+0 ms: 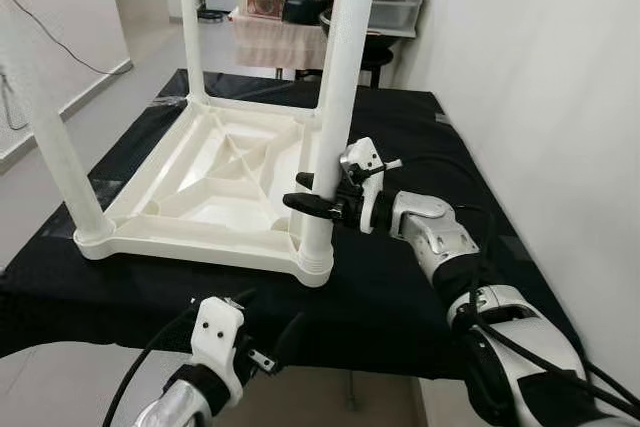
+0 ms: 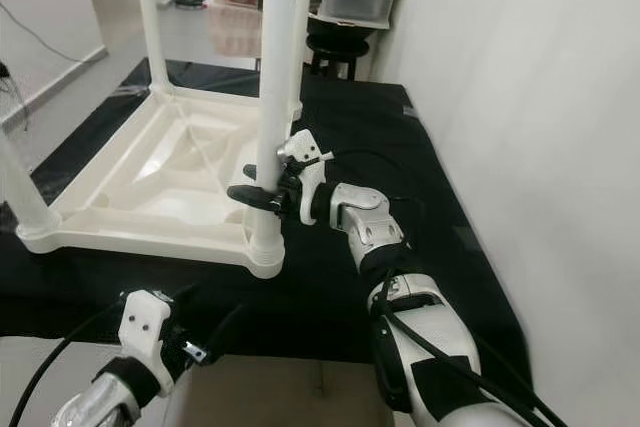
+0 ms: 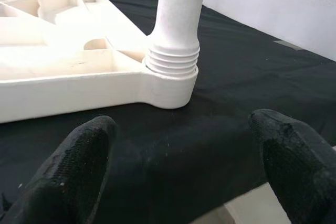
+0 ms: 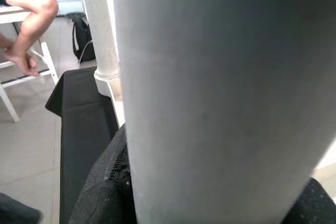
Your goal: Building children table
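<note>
A white plastic children's table (image 1: 215, 182) lies upside down on a black-covered table (image 1: 400, 297), its legs pointing up. My right gripper (image 1: 306, 192) is shut on the near right leg (image 1: 335, 97), a little above its threaded base (image 3: 172, 62). That leg (image 4: 210, 87) sits close between the black fingers (image 4: 105, 187) in the right wrist view. My left gripper (image 1: 268, 322) is open, low at the front edge of the black table and short of that corner, with nothing between its fingertips (image 3: 79, 161). The near left leg (image 1: 55, 137) and the far left leg (image 1: 190, 27) stand upright.
A white wall (image 1: 540, 97) runs close along the right. Storage boxes (image 1: 395, 7) and a dark stool (image 2: 335, 47) stand behind the table. A person's bare leg (image 4: 26, 9) on a white chair and a black bag (image 4: 81, 35) are on the far side. The tiled floor (image 1: 90, 107) lies to the left.
</note>
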{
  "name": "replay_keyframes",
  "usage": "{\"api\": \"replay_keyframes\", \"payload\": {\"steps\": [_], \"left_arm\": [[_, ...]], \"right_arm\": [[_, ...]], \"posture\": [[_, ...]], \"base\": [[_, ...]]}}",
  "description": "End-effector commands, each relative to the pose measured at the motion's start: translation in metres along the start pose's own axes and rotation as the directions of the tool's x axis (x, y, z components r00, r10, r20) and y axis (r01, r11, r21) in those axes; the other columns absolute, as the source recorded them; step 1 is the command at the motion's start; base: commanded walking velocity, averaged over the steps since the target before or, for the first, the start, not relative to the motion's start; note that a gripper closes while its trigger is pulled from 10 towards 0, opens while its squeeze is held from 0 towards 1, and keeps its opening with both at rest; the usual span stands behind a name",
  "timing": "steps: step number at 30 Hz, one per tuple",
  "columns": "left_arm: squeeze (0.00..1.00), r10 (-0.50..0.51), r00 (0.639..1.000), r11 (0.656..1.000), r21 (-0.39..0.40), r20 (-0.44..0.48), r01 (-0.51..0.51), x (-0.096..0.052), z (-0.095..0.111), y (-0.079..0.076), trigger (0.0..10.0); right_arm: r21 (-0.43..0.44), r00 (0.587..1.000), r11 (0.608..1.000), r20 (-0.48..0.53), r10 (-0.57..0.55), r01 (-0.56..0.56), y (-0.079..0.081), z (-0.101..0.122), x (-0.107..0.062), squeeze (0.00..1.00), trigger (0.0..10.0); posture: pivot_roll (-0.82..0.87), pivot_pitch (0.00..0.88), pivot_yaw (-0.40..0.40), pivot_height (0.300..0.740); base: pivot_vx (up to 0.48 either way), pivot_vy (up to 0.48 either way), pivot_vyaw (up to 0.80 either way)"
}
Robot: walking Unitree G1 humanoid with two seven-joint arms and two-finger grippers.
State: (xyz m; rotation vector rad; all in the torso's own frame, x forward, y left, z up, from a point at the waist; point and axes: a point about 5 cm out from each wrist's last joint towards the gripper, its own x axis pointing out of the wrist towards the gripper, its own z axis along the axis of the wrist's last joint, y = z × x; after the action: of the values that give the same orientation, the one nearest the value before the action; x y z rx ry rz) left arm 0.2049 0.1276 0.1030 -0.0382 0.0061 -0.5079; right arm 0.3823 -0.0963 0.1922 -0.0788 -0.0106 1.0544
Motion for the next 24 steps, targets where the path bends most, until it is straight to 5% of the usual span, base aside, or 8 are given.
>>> {"api": "replay_keyframes", "payload": {"steps": [1, 5, 9, 15, 16, 17, 18, 24], "left_arm": [[0.00, 0.006, 1.000, 0.999, 0.042, 0.007, -0.007, -0.005, 0.003, 0.002, 10.0], [0.00, 0.003, 1.000, 0.998, 0.056, 0.006, -0.003, -0.006, 0.005, 0.005, 10.0], [0.00, -0.018, 1.000, 0.999, 0.036, 0.004, 0.017, -0.003, 0.005, 0.008, 10.0], [0.00, -0.092, 0.996, 0.995, 0.030, -0.016, 0.092, 0.004, 0.002, 0.007, 10.0], [0.00, -0.096, 0.995, 0.995, 0.030, -0.018, 0.096, 0.004, 0.001, 0.006, 10.0], [0.00, -0.097, 0.995, 0.995, 0.030, -0.018, 0.097, 0.004, 0.001, 0.006, 10.0], [0.00, -0.083, 0.996, 0.996, 0.026, -0.015, 0.083, 0.004, 0.001, 0.008, 10.0], [0.00, -0.050, 0.999, 0.999, 0.001, -0.001, 0.050, 0.004, 0.000, 0.014, 10.0]], "right_arm": [[0.022, 0.984, 0.989, -0.103, -0.146, 0.149, -0.006, -0.031, -0.018, 0.00, 0.0], [0.060, 0.742, 0.750, -0.216, -0.635, 0.659, 0.024, -0.080, -0.030, 0.00, 0.0], [0.113, 0.792, 0.792, -0.221, -0.569, 0.600, 0.094, -0.092, -0.018, 0.00, 0.0], [0.084, 0.789, 0.789, -0.163, -0.592, 0.609, 0.060, -0.077, -0.002, 0.00, 0.0], [0.077, 0.781, 0.783, -0.179, -0.599, 0.618, 0.056, -0.077, 0.000, 0.00, 10.0], [0.071, 0.774, 0.778, -0.192, -0.603, 0.624, 0.054, -0.078, 0.001, 0.00, 10.0], [0.097, 0.802, 0.800, -0.163, -0.574, 0.592, 0.052, -0.072, 0.004, 1.00, 10.0], [0.114, 0.907, 0.900, -0.046, -0.418, 0.421, 0.059, -0.042, 0.009, 1.00, 10.0]], "posture": [[0.12, 0.000, -0.128, 0.740], [0.10, 0.000, -0.109, 0.740], [0.06, 0.000, -0.067, 0.740], [0.07, 0.000, -0.061, 0.740], [0.07, 0.000, -0.062, 0.740], [0.07, 0.000, -0.062, 0.740], [0.08, 0.000, -0.068, 0.740], [0.10, 0.000, -0.090, 0.740]], "base": [[0.000, 0.000, 0.00], [0.000, 0.000, 0.00], [0.000, 0.000, 0.00], [0.000, 0.000, 0.00], [0.000, 0.000, 0.00], [0.000, 0.000, 0.00], [0.000, 0.000, 0.00], [0.000, 0.000, 0.00]]}}
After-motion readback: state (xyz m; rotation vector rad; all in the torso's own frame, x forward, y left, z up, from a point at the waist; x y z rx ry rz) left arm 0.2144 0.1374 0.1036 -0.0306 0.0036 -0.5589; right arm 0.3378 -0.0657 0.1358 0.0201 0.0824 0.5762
